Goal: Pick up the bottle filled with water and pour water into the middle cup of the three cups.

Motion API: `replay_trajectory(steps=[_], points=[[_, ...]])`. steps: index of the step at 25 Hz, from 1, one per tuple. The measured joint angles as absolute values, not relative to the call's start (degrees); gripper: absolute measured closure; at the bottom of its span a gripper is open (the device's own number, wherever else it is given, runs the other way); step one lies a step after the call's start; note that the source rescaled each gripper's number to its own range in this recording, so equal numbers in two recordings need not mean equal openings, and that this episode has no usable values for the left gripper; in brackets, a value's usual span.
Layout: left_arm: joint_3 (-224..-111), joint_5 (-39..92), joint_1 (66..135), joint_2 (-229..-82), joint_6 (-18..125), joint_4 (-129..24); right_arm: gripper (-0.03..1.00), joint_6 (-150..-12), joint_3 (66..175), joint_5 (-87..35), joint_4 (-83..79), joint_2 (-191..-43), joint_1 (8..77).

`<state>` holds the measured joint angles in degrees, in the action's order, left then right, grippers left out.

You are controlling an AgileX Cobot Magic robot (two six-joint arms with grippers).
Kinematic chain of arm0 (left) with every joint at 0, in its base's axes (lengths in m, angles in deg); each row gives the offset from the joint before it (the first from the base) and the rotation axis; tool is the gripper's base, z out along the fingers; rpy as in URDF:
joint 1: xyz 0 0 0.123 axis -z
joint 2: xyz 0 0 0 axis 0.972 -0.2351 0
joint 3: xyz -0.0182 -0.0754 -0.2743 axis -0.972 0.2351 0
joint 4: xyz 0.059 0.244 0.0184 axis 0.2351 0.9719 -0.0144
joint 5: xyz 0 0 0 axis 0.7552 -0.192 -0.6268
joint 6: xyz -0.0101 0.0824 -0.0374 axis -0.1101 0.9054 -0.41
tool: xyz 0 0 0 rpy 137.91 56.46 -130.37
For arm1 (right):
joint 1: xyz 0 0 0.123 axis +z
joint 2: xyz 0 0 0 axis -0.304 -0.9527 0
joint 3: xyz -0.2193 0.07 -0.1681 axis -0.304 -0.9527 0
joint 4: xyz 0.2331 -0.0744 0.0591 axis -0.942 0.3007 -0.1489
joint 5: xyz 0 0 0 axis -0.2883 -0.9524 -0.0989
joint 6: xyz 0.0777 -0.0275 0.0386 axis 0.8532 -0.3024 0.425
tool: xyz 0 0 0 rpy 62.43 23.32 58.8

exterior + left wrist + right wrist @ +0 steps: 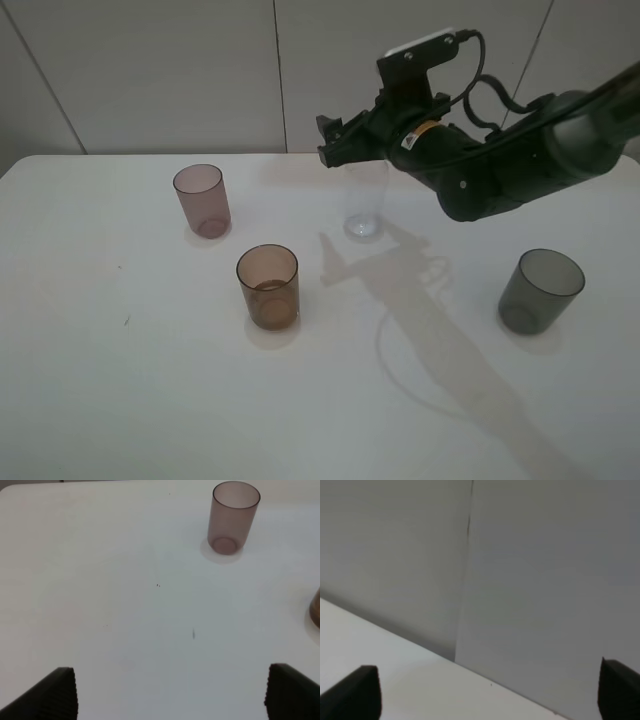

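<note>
The clear bottle [365, 205] stands upright at the back middle of the white table [120, 400]; its neck is hidden behind my right gripper. The right gripper [335, 143] hovers at the bottle's top, a little to its left. In the right wrist view the right gripper [490, 695] is open and empty, facing the wall. The amber-brown middle cup [268, 286] stands in front and to the left of the bottle, with the mauve-pink cup [201, 200] at the back left and the dark grey cup [541, 290] on the right. The left gripper [170, 700] is open and empty above the table, short of the pink cup [234, 517].
A grey panelled wall [150, 70] runs behind the table. The right arm [500, 165] reaches in from the right above the grey cup. The edge of the amber cup [316, 610] shows in the left wrist view.
</note>
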<state>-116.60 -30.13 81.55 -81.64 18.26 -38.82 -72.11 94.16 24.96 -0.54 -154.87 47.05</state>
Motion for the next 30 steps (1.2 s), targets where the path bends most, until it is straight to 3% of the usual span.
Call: replay_trajectory(steps=[9, 21, 30], points=[[-116.6, -30.1, 81.6, -81.6, 18.3, -38.8, 0.15, -71.6, 94.2, -4.4, -4.8, -138.1, 44.9], [-116.6, -30.1, 81.6, -81.6, 18.3, -38.8, 0.15, -51.3, 94.2, -51.9, 11.1, -112.0, 27.8], [-116.6, -30.1, 81.6, -81.6, 18.3, -38.8, 0.15, -55.8, 94.2, -73.5, 10.1, -88.2, 26.9]])
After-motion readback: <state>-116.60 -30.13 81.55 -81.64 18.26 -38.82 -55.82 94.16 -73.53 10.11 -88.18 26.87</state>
